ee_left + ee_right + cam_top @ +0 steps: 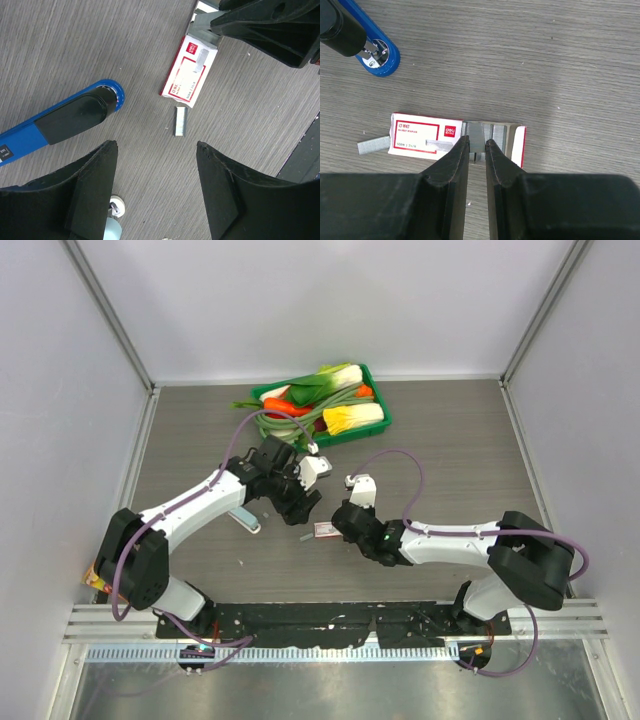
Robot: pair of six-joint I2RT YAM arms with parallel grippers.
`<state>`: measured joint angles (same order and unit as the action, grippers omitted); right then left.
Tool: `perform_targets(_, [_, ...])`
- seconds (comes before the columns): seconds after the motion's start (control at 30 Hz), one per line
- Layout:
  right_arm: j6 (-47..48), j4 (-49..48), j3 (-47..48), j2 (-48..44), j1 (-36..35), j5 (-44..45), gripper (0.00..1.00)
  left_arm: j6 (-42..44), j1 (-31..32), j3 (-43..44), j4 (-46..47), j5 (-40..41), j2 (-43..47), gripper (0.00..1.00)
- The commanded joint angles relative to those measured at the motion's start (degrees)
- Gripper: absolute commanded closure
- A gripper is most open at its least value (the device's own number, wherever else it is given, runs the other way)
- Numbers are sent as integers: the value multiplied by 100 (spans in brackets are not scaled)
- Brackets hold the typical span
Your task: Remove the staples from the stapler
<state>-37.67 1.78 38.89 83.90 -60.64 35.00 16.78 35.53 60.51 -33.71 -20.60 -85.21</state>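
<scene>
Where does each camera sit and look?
Top: above and behind the arms, looking down at the table; both arms show.
Left wrist: on that arm, facing down at the stapler; its fingers show.
Right wrist: on that arm, facing down at the staple box; its fingers show.
Both wrist views share stapler, staple box and loose staples.

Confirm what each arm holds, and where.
Left gripper: nothing, jaws open. Right gripper: jaws nearly shut on a grey staple strip, across its width, in the red-and-white box's open end.
</scene>
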Motion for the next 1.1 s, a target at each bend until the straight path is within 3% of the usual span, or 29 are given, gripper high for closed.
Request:
perform_targets(0.0, [-65, -143, 92, 4, -35, 130, 99, 45, -2, -39, 58, 12, 39, 32])
perform_targets(0.73, [-12, -363, 92, 241, -167, 209, 98, 72, -2, -57, 84, 38, -5, 32])
perform_targets(0.87, [40, -354, 188, 381, -167, 235, 94, 80, -2, -66, 84, 65, -13, 32])
perform_targets(1.07, [23, -266, 224, 470, -237, 288, 79, 107, -2, -92, 93, 65, -13, 32])
